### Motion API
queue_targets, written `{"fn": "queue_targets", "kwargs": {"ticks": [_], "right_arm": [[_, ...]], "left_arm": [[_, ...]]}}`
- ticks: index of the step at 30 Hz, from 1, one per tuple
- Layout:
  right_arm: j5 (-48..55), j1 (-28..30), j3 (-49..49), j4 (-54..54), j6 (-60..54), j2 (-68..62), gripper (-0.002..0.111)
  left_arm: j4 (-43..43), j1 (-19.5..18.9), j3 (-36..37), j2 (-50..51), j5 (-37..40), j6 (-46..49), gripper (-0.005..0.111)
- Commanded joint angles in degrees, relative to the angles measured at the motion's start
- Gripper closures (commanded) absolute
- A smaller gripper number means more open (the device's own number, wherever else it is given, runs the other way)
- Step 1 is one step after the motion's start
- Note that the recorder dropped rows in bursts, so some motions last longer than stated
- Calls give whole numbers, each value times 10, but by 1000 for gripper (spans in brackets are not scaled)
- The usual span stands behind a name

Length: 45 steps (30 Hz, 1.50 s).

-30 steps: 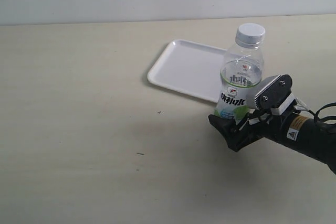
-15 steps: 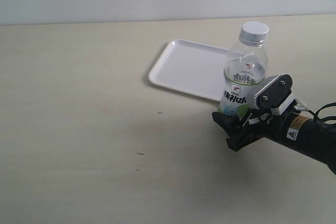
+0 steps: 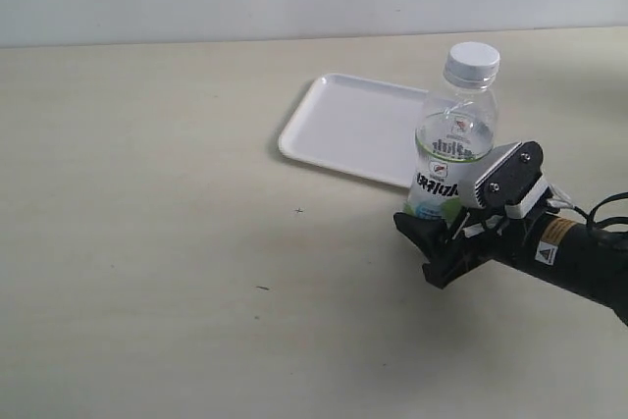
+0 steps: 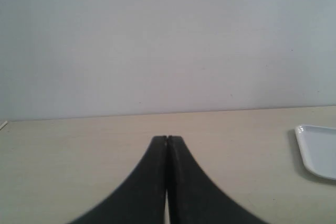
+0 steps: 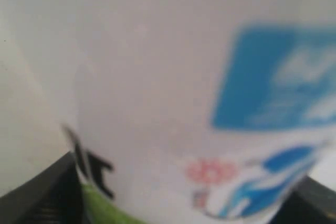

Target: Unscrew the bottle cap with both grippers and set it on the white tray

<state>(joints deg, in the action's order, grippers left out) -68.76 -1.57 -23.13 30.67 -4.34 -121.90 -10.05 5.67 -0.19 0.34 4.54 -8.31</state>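
The clear bottle with its white-and-green label stands upright at the near right corner of the white tray. The white bottle cap sits on its neck. My right gripper comes in from the right and is shut on the bottle's lower body. In the right wrist view the blurred label of the bottle fills the space between the black fingers. My left gripper is shut and holds nothing. It hangs over bare table and is out of the exterior view.
A pale wall runs behind the beige table. In the left wrist view a corner of the white tray shows at the edge. Small dark specks mark the tabletop left of the bottle.
My right gripper's jaws have closed in on the bottle's lower body. The bottle has shifted slightly to the right with them. The left gripper stays shut.
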Motion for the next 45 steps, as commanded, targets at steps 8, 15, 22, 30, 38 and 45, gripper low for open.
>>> {"fn": "queue_targets", "kwargs": {"ticks": [8,15,22,30,38,45], "right_arm": [[-12,2,-2,14,-3,-1,108],[-12,2,-2,36,-1,17,108],[-12,2,-2,42,0,29,108],[-12,2,-2,42,-1,29,108],[-12,2,-2,44,-1,29,108],[-12,2,-2,44,-1,29,108]], "left_arm": [[4,4,2,-3,1,-2,107],[4,4,2,-3,1,-2,107],[4,4,2,-3,-26,-5,107],[27,4,2,-3,-88,-284,107],[-31,6,2,12,-169,-325,107],[-374,13,-144,239,-235,-583,107]]}}
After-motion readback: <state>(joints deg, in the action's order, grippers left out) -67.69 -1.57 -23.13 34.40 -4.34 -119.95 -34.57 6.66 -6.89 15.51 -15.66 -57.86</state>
